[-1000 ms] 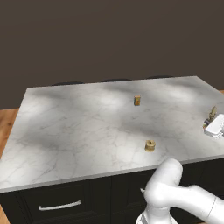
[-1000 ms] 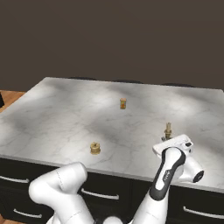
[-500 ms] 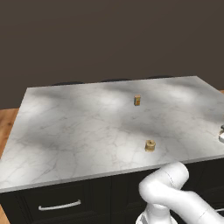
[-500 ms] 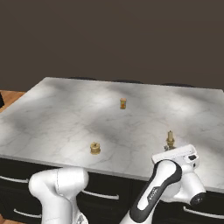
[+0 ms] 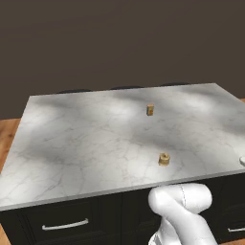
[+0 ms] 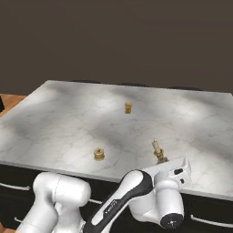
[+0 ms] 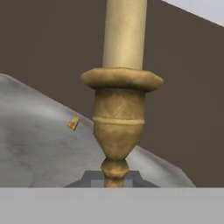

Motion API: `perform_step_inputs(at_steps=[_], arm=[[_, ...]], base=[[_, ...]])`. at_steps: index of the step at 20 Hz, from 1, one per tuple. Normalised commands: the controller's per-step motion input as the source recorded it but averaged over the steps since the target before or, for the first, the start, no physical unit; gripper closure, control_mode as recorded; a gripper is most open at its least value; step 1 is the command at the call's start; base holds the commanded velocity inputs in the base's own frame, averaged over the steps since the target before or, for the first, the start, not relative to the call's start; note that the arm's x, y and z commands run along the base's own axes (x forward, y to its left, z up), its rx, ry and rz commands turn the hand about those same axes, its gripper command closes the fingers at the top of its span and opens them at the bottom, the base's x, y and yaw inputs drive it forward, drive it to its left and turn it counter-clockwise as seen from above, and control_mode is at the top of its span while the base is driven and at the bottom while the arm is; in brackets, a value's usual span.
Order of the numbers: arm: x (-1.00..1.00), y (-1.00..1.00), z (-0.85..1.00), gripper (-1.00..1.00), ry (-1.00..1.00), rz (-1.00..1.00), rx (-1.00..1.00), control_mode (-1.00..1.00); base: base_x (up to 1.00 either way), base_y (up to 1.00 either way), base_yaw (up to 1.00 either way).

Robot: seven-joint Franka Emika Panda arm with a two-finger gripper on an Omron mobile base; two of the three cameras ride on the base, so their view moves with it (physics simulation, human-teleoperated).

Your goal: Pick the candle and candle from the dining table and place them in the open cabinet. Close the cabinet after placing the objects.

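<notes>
White arm (image 6: 136, 195) folded low at the table edge; gripper (image 7: 114, 177) clamped (jaws nearly together)

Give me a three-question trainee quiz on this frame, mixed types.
1. True or false: the gripper is shut on the taper candle.
2. Which lies nearest the table's front edge in the left base view? A) small upright candle B) short round brass piece
3. Fill in: the tabletop is white-grey ____.

Key: 1 true; 2 B; 3 marble.
</notes>
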Motion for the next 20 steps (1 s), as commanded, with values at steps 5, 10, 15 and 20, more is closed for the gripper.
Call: perform_step_inputs(at_steps=[5,10,15,20], arm=[[-0.48,0.77,0.11,1.00,0.10,-0.19,-0.26,-1.00],[-0.26,0.86,0.16,1.00,0.15,-0.13,-0.22,-1.00],[-0.04,0.73,0.29,1.00,0.19,-0.01,-0.16,-1.00],[0.00,0.34,0.24,1.00,0.19,0.00,-0.03,-1.00]], base=[[0.00,0.00,0.00],[0.00,0.00,0.00],[0.00,0.00,0.00],[0.00,0.00,0.00]])
